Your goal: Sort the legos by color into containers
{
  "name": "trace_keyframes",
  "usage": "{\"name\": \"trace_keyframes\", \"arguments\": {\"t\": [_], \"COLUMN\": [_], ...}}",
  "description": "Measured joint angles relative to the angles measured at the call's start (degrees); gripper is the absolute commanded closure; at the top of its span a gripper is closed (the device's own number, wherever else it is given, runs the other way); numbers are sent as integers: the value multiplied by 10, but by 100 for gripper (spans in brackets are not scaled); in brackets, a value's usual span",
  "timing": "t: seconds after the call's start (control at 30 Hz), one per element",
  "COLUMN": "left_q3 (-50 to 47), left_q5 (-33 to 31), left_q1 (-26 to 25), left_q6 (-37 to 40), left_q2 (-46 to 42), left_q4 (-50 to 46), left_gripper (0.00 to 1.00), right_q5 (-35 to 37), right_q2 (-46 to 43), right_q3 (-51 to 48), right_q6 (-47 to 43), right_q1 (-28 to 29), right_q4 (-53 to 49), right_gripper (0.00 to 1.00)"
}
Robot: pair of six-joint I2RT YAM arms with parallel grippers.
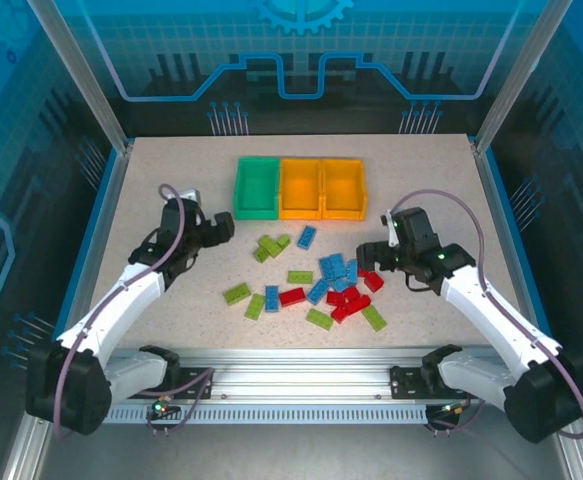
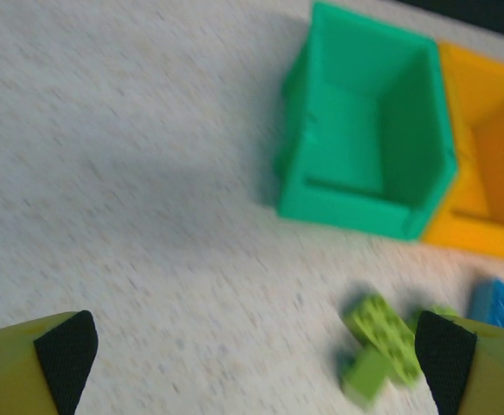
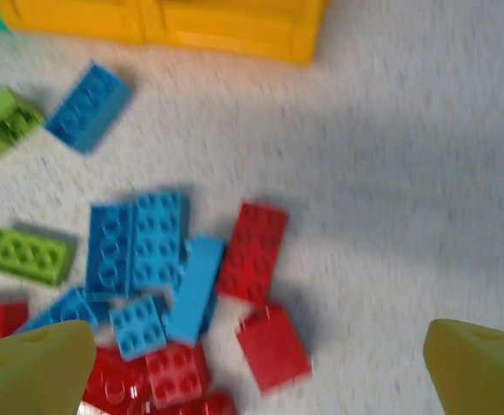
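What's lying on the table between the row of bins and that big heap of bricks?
In the top view, a lone blue brick and a small clump of lime bricks lie between the bins and the heap.

The containers [image 1: 301, 213] are standing in a row ahead of both pairs of fingers. The legos [image 1: 333, 270] are lying between the left gripper [image 1: 221, 228] and the right gripper [image 1: 366, 252]. Most are crowding just before the right gripper's fingers [image 3: 35, 372], and two are lying crossed, one on another, beside the left ones.

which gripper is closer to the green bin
Left. The left gripper sits by the green bin's near-left corner; the right gripper is beyond the lego pile, to its right.
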Motion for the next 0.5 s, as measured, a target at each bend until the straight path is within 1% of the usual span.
{"name": "trace_keyframes", "arguments": {"t": [0.1,0.2,0.3,0.5], "left_q3": [0,-1,-5,-9], "left_q5": [2,4,5,10], "left_q1": [-31,-49,-57,-59], "left_q6": [-14,-27,-35,-48], "left_q2": [-13,-26,-44,-73], "left_q4": [-46,-76,-93,-114], "left_gripper": [1,1,1,1], "right_q5": [-3,-5,-5,-5], "right_q2": [-14,-14,-11,24], "right_q3": [-25,-36,-38,-67], "right_q6": [46,85,117,157], "right_q1": [28,75,110,134], "right_q4": [-55,-109,-142,-158], "right_gripper": [5,5,4,5]}}
